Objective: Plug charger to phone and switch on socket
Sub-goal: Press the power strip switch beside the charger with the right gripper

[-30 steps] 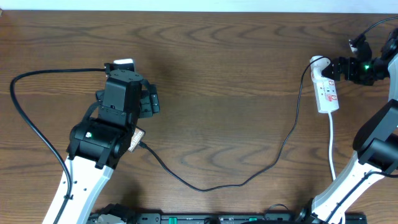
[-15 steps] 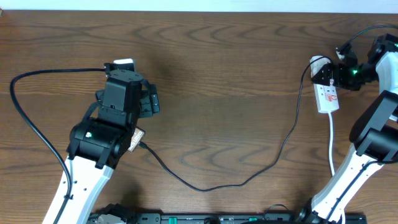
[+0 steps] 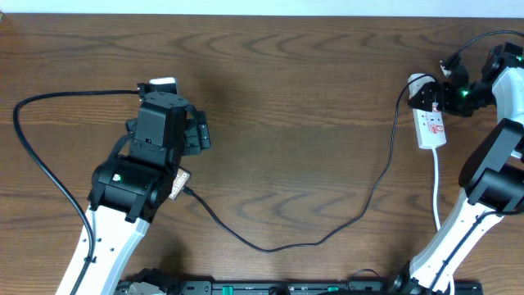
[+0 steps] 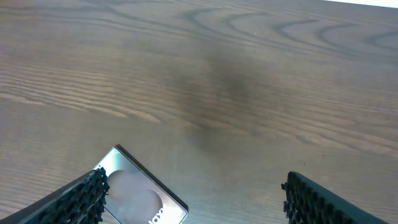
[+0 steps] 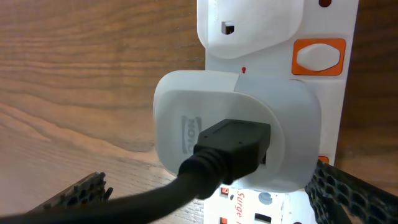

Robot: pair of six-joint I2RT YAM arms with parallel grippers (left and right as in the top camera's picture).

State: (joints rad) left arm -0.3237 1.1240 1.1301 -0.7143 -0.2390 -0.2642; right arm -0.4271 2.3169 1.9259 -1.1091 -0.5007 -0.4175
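1. Right wrist view: right fingers point(image 5: 87, 191) spread wide, empty, either side of the charger point(image 5: 214, 168) plugged into the socket point(image 5: 249, 25); could easily bump that plug instead of the orange switch point(image 5: 318, 57).
2. Left fingers point(image 4: 84, 198) wide too, holding nothing, over the phone point(image 4: 140, 200) on the table point(image 4: 217, 74); might nudge it.

phone point(image 4: 134, 194) corner beside gripper point(image 4: 194, 186) finger, jaws wide, wood table point(image 4: 217, 74)
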